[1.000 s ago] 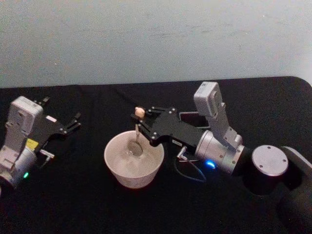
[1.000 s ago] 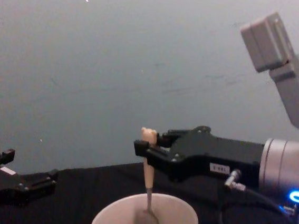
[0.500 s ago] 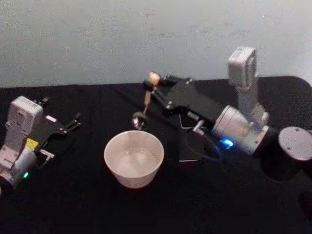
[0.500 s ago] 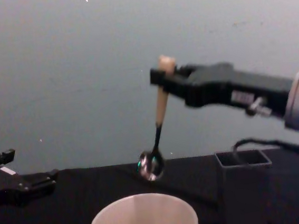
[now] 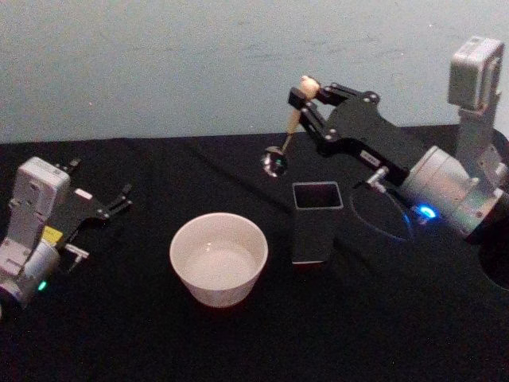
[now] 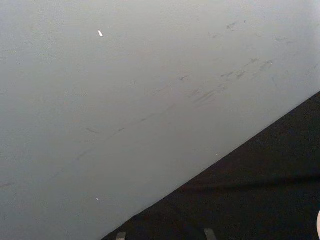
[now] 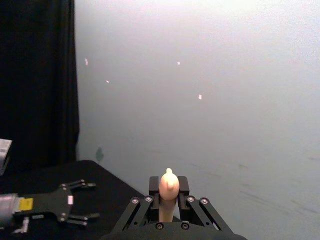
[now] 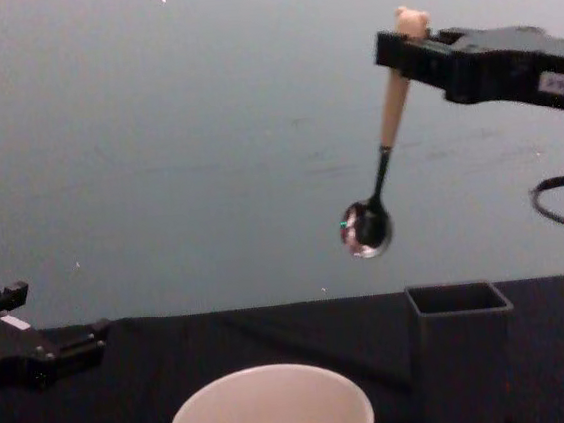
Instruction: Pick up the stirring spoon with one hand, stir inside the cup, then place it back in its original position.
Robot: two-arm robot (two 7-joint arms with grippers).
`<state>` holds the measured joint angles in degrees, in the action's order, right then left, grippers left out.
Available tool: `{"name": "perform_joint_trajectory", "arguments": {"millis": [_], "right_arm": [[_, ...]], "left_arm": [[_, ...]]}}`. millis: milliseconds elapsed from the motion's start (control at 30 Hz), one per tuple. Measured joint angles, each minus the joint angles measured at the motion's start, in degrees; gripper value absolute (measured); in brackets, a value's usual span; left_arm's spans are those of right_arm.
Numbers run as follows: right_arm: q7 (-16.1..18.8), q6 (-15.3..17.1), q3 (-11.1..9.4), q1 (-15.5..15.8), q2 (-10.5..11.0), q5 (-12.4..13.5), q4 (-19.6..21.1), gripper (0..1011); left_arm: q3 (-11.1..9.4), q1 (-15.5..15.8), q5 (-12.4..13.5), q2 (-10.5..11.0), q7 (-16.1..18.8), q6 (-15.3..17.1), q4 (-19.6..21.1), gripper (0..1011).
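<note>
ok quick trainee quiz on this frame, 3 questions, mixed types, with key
1. Multiple choice: which arm grips the stirring spoon? A) left B) right C) neither
2. Fill in: by the robot's own sides, the dark holder stands on the ___ of the cup.
3. True or false: the spoon's bowl is down inside the cup.

Key
1. B. The right pincer is shut on the handle just under the knob. The left pincer sits parked and open at the table's left.
2. right
3. False. The bowl hangs in the air, above the holder's rim and apart from the cup.
</note>
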<state>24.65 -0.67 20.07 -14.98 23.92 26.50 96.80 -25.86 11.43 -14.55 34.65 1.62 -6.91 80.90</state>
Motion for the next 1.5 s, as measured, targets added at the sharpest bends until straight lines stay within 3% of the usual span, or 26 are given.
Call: {"name": "perform_joint_trajectory", "arguments": {"millis": [233, 467, 900, 1500], "right_arm": [[-2.5, 1.9, -2.0, 2.5, 2.1, -0.3, 2.5, 211], [-3.9, 3.5, -2.9, 4.1, 2.5, -0.5, 3.0, 212], [-5.2, 5.5, -2.5, 4.6, 1.2, -1.8, 0.3, 212], [-7.7, 8.6, -2.8, 7.7, -0.8, -1.0, -0.9, 212]], "left_arm": [[0.0, 0.0, 0.0, 0.0, 0.0, 0.0, 0.0, 1001], [0.0, 0.0, 0.0, 0.0, 0.0, 0.0, 0.0, 1002], [0.0, 0.0, 0.0, 0.0, 0.0, 0.0, 0.0, 1001], [0.0, 0.0, 0.0, 0.0, 0.0, 0.0, 0.0, 1001]]}}
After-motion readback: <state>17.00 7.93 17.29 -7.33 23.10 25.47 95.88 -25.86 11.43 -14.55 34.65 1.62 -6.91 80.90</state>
